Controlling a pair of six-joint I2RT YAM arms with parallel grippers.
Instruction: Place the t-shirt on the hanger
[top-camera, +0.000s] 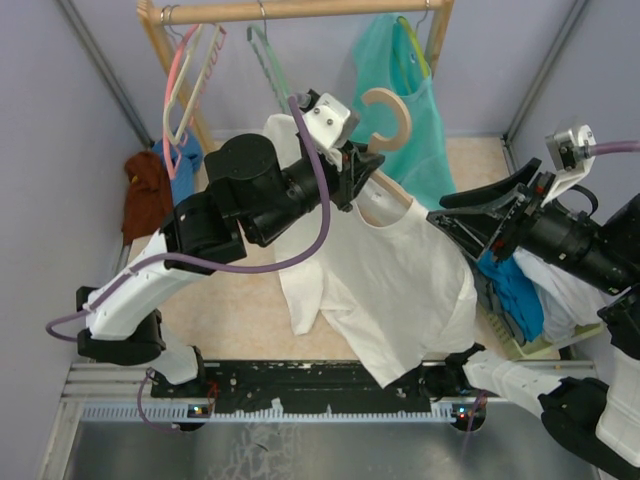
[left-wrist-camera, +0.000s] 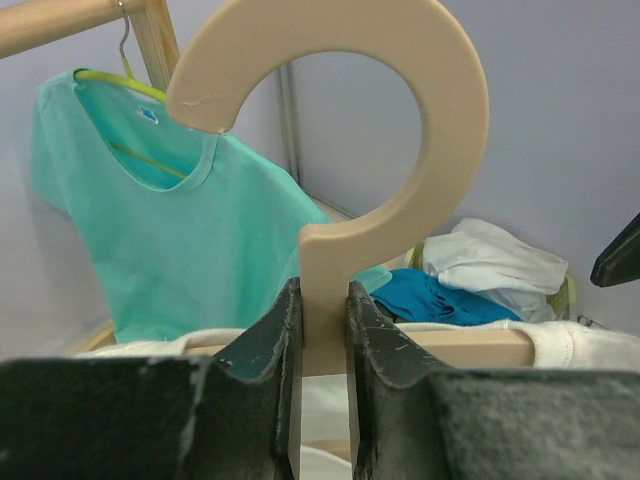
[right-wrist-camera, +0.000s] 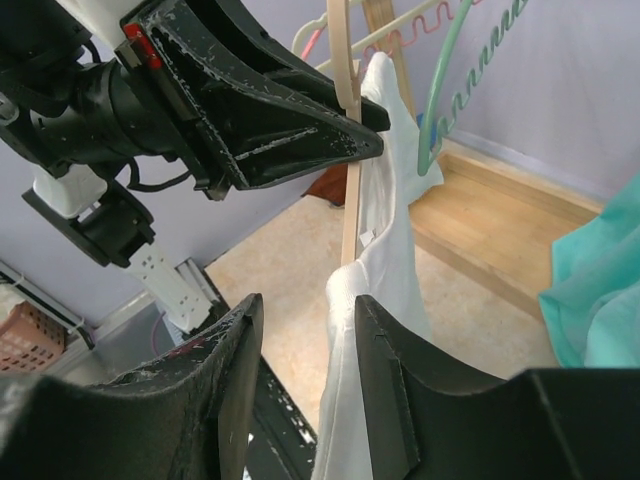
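Left hand (left-wrist-camera: 322, 310) pinching smooth hanger (left-wrist-camera: 450, 120), wrinkled t-shirt (top-camera: 400, 280)

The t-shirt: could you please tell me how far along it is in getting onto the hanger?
Mostly done: the t-shirt hangs from the hanger, with fabric over both sides of its bar. In hand: the left gripper is shut on the hanger's neck; the right gripper is open beside the shirt. Left: probably only straightening it.
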